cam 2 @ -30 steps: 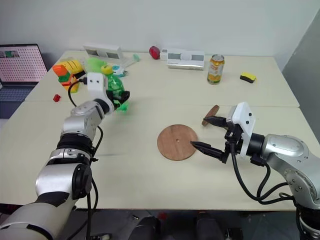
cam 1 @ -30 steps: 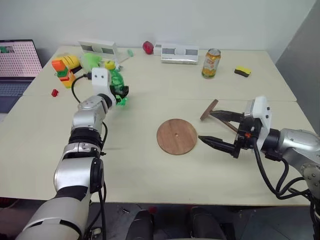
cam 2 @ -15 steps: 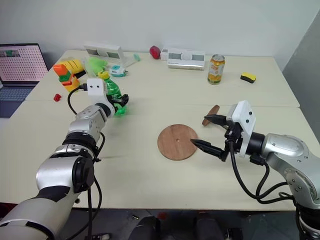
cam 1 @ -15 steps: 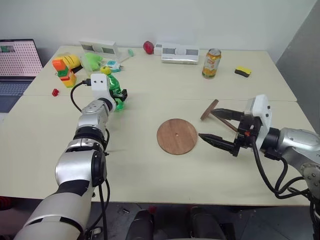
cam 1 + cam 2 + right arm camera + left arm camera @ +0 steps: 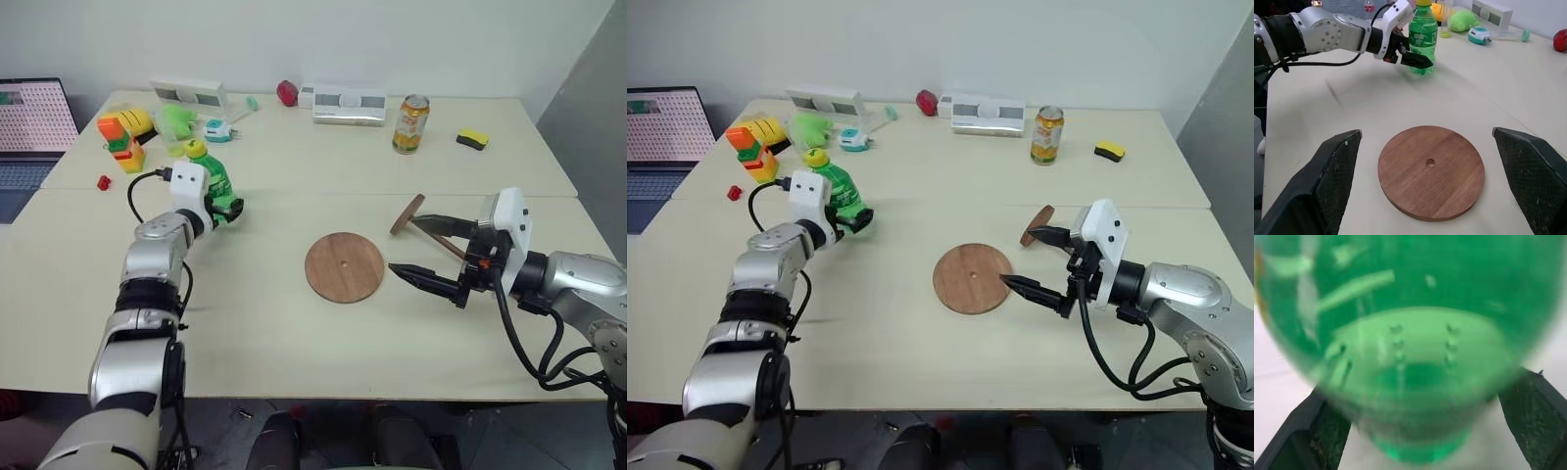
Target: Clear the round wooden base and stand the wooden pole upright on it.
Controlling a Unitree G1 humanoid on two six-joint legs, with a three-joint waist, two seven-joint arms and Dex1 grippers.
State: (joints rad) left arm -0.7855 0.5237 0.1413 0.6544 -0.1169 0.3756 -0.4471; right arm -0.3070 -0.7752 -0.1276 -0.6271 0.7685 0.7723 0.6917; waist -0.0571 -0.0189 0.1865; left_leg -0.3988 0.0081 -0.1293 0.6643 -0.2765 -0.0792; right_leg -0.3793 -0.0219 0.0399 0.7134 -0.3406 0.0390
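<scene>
A pale table is spreading out below the robot's two arms. Near its middle the base (image 5: 344,266) – a flat reddish-brown disc with a small centre hole – is lying bare, nothing resting on it. That suggests the clearing part is likely done.

Off to the robot's left, a green bottle (image 5: 836,191) with a yellow cap is standing upright on the table, well apart from the base. The left gripper (image 5: 854,216) is at the bottle's foot, its fingers spread to either side of the bottle rather than squeezing it, so the bottle seems to be standing on its own. The gripper is moving, and looks to have just let go of the bottle.

On the robot's right, the right gripper (image 5: 429,250) is hovering just beside the base with its two black fingers wide apart and empty. The pole (image 5: 419,221) – a thin dark rod with a small disc on one end – is lying tilted on the table just past this gripper, near the base, its disc end propped up. The open gripper appears placed to pick it up next.

Along the far edge are sitting a can (image 5: 408,123), toys and small boxes, all well clear.
</scene>
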